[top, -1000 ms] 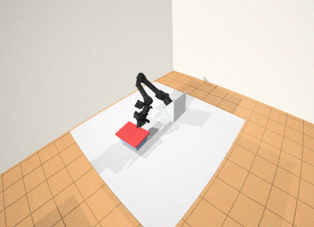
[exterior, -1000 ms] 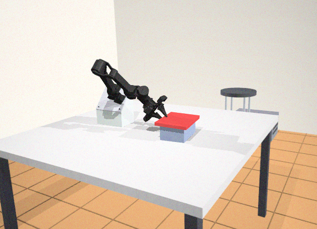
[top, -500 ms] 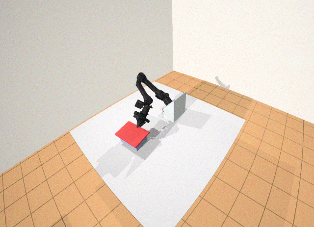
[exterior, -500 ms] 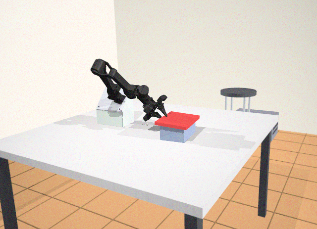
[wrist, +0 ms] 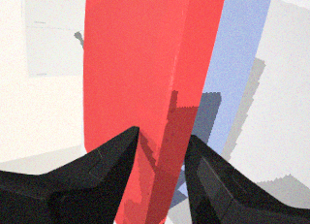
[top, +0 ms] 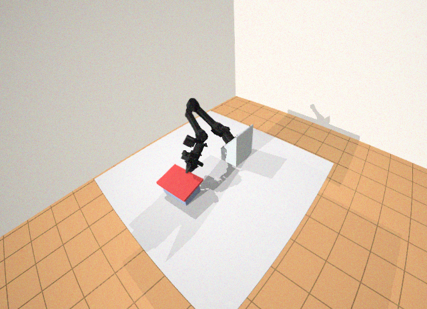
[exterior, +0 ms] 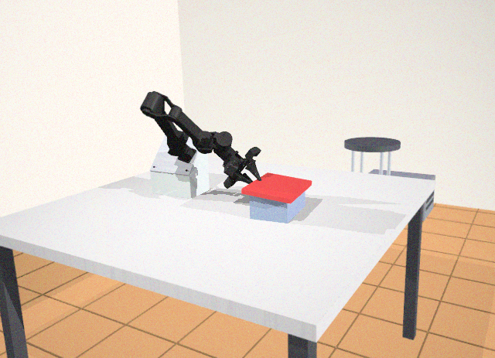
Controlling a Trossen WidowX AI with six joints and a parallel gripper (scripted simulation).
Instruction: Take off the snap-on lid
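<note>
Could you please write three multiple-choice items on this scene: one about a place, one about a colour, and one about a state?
1. Where does the gripper grip the lid?
A. at the edge nearest the arm's base
B. at its middle
C. at the corner farthest from the arm

2. What colour is the storage box under the lid?
A. green
B. pale blue
C. black

3. How does the gripper stand?
A. wide open above the lid
B. shut on nothing
C. shut on the lid's edge

Answers: 1 A, the fingertips meet the near edge; 2 B, pale blue walls show beneath the red lid; 3 C, the wrist view shows the fingers either side of the edge.
</note>
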